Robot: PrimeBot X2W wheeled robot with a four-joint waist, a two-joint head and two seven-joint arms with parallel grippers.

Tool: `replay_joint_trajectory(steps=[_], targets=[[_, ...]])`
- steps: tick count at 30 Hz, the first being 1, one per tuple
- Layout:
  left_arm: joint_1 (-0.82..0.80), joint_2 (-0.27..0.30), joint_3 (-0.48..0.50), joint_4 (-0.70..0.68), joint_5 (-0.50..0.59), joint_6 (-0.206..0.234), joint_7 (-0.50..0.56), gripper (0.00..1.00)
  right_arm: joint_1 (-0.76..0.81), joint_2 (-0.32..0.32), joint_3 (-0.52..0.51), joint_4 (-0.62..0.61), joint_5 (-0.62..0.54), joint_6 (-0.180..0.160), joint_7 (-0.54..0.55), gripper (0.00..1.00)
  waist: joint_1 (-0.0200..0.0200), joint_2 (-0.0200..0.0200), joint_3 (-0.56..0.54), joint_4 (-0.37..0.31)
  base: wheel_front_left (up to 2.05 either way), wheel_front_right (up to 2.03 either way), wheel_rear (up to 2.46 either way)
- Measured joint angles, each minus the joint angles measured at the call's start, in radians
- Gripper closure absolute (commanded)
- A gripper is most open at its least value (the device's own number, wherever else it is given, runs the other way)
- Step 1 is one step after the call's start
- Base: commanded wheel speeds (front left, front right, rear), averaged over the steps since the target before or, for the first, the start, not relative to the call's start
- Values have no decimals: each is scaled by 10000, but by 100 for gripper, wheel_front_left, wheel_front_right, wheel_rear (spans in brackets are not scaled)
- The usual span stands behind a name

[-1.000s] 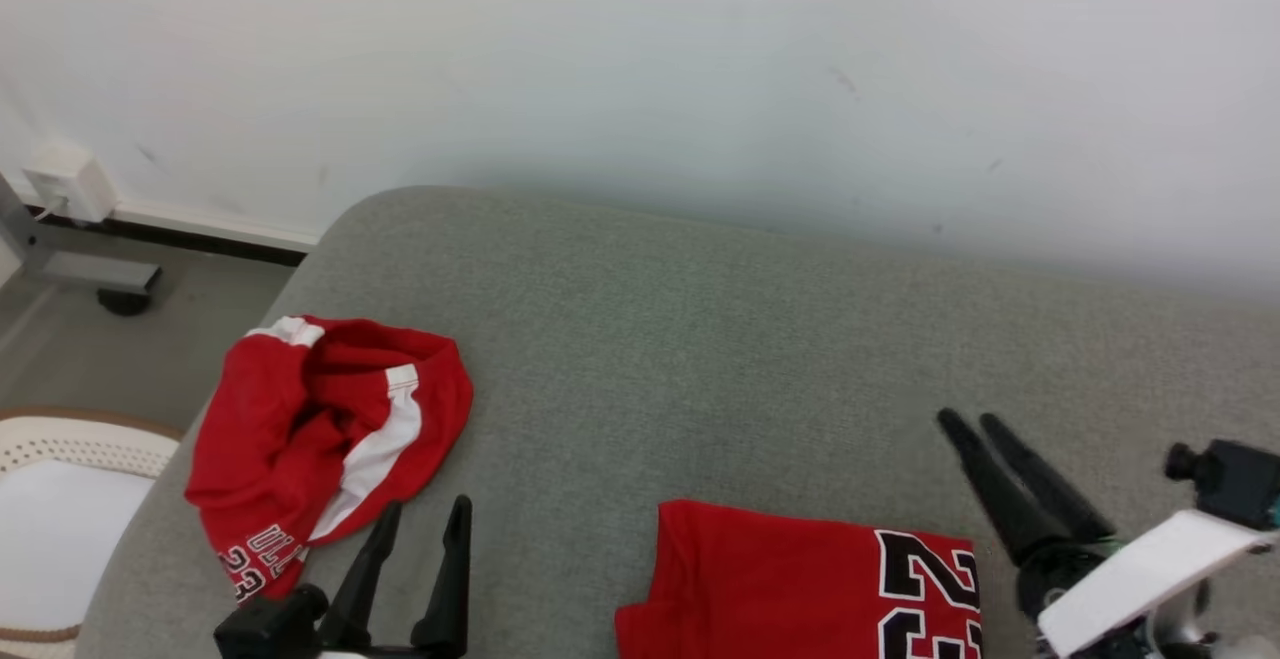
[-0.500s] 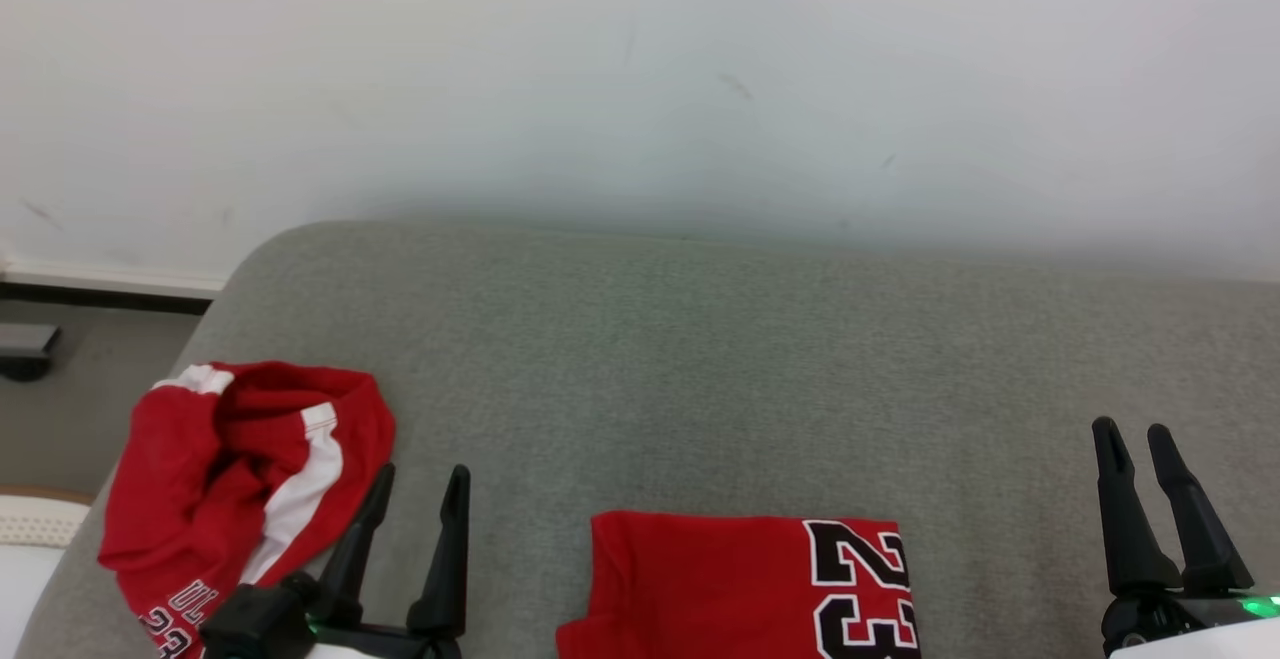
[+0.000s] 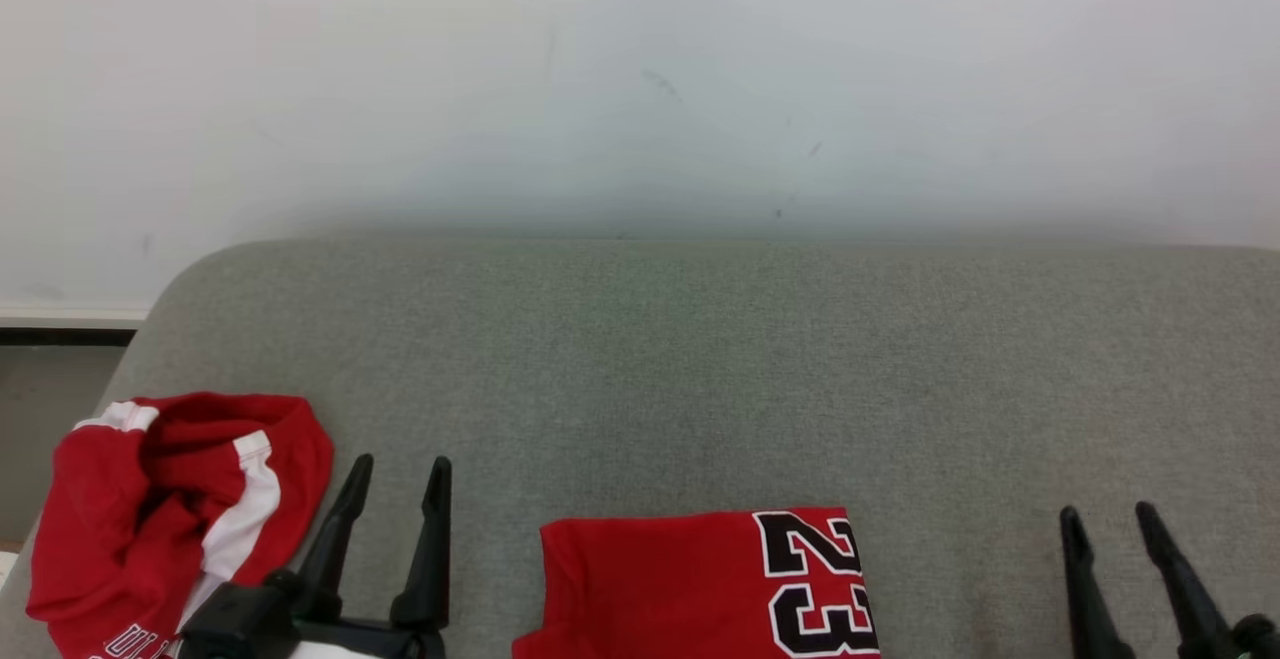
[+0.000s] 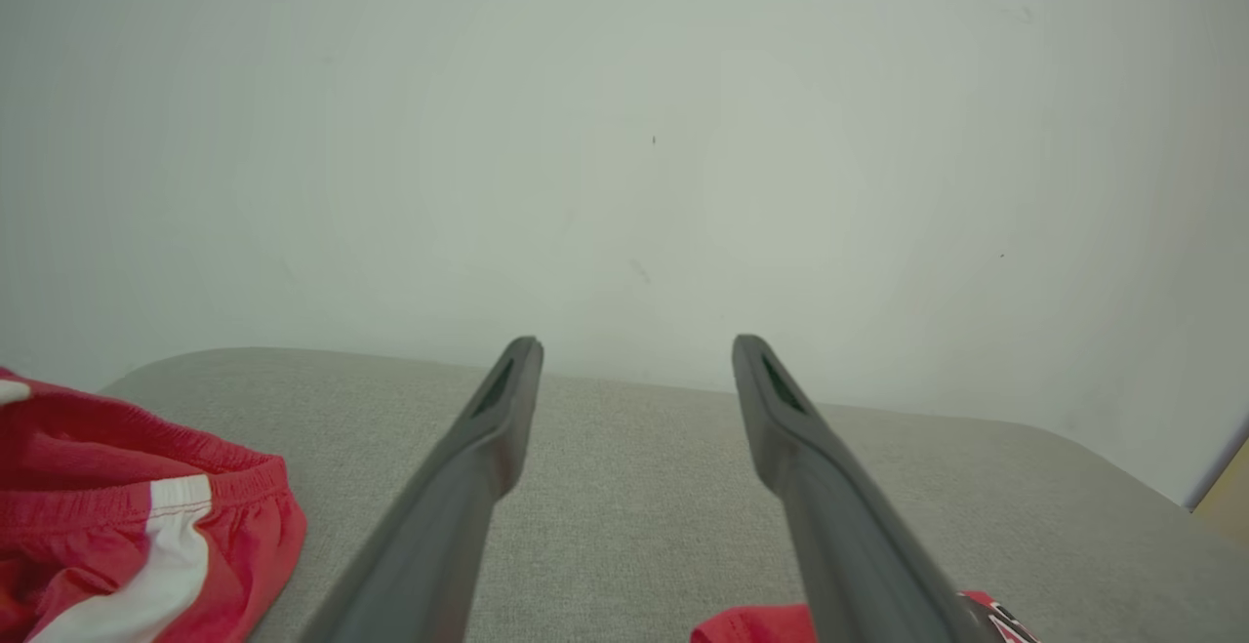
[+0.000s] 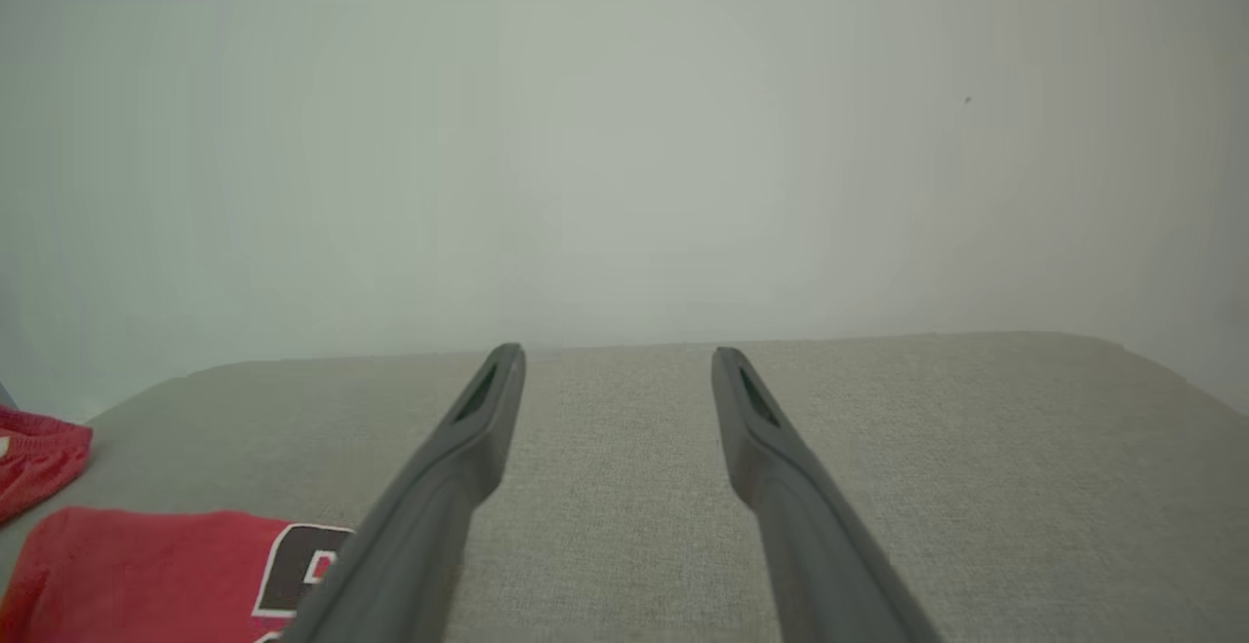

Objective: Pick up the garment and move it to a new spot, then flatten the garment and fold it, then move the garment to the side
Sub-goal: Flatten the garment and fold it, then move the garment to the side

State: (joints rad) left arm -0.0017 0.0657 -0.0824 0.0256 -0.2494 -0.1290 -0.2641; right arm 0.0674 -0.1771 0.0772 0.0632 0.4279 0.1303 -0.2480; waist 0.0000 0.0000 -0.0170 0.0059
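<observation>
The left gripper (image 3: 400,461) and right gripper (image 3: 1108,511) are hanging spread and empty over the grey cushion (image 3: 700,369), where a red jersey (image 3: 680,584) is lying folded at the near edge, apparently finished, while crumpled red shorts (image 3: 150,499) are waiting unflattened at its left end.

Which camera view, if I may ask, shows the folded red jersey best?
The head view: most of the folded red jersey shows, its 23 readable. The right wrist view catches one end; the left wrist view, just a red edge.
</observation>
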Motion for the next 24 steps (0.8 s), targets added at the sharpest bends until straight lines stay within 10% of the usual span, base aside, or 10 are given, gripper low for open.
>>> replay_joint_trajectory(steps=[24], targets=[[-1, -48, -242, 318, -84, 0, 0, 0, -505, 268, 988, 1195, -817, 0, 332, 0, 1, 0, 187, 440, 0, 0, 0]])
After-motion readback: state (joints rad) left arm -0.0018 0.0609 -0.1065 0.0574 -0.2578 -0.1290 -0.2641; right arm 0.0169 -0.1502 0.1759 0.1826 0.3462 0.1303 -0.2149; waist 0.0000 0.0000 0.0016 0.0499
